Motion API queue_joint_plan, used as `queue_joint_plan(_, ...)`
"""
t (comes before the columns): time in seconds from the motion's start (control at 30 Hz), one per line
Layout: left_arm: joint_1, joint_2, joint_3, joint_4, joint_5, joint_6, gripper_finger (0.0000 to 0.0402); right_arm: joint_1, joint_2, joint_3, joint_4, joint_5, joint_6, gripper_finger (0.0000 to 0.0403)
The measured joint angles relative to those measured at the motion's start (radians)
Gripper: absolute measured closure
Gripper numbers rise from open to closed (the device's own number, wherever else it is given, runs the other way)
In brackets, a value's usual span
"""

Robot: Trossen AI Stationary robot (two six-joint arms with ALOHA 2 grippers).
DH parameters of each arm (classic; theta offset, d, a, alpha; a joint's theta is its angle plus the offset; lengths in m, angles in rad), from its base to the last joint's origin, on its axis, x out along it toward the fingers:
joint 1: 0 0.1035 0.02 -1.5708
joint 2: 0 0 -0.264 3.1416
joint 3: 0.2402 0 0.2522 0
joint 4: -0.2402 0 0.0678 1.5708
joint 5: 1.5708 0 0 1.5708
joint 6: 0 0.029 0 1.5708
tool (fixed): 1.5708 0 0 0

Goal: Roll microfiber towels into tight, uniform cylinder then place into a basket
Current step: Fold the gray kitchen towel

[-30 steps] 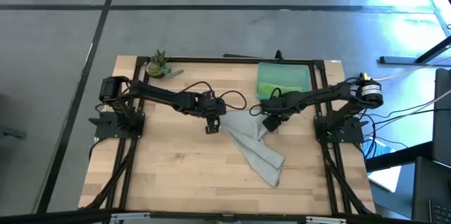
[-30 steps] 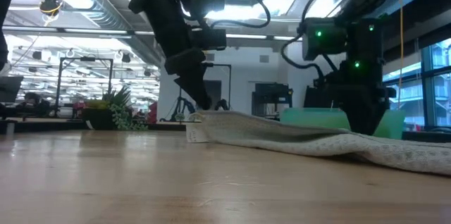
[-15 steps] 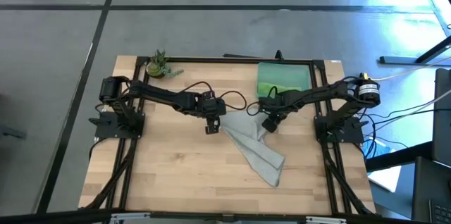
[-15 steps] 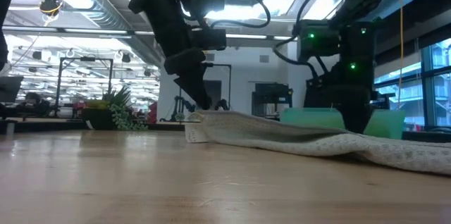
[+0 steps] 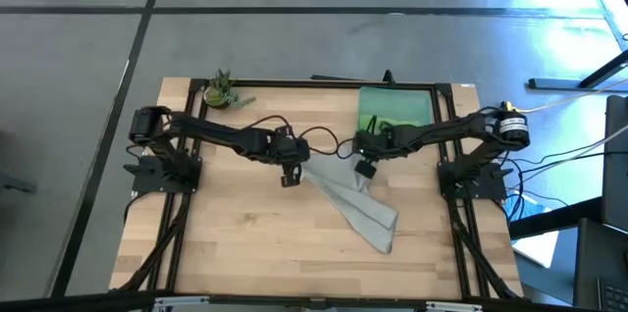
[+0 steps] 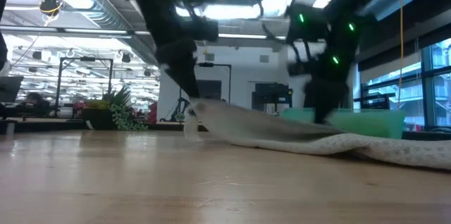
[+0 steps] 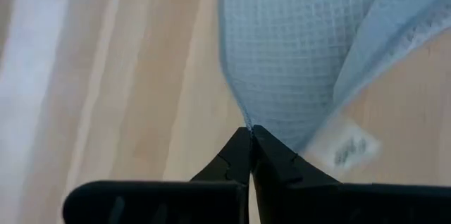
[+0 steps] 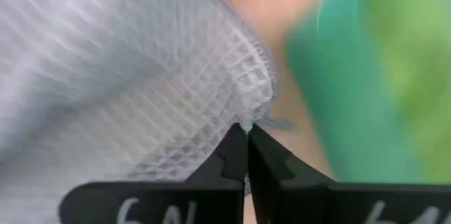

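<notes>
The light grey towel lies crumpled and slanting across the table's middle. Its near end is on the wood. My left gripper is shut on its far left corner, and my right gripper is shut on its far right corner. In the low view the towel's held end is raised a little off the table. The teal basket stands at the far right, just beyond my right gripper. The lime green towel lies in it. My left gripper pinches the towel's edge at its far left corner between its two fingertips, beside the sewn label. The fingers slant down from above. That corner is raised and the rest trails down to the table. Whether it holds one layer or several does not show. My right gripper pinches the towel's hemmed edge at its far right corner between its two fingertips, coming from above. The cloth spreads away from the fingers. Whether it holds one layer or several does not show.
A small potted plant stands at the table's far left corner. Bare wood lies to the left of and nearer than the towel. The basket's near wall is close behind my right gripper.
My right gripper has gone toward the table's left edge and just shut on its corner of the grey towel. My left gripper has shifted slightly left and up. The towel's far end has lifted off the table and drawn leftward. Its near end has stayed where it was.
</notes>
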Motion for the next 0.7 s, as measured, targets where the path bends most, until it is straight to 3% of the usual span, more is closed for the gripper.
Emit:
queue_joint_plan(0.4,-0.015,-0.361,0.001,-0.163,-0.195,-0.051,0.0401,0.024,-0.136,0.304,-0.071,0.17,-0.267,0.0401)
queue_joint_plan(0.7,0.013,-0.627,0.004,-0.19,-0.357,-0.051,0.0401,0.004,-0.149,0.495,-0.086,0.266,-0.448,0.0401)
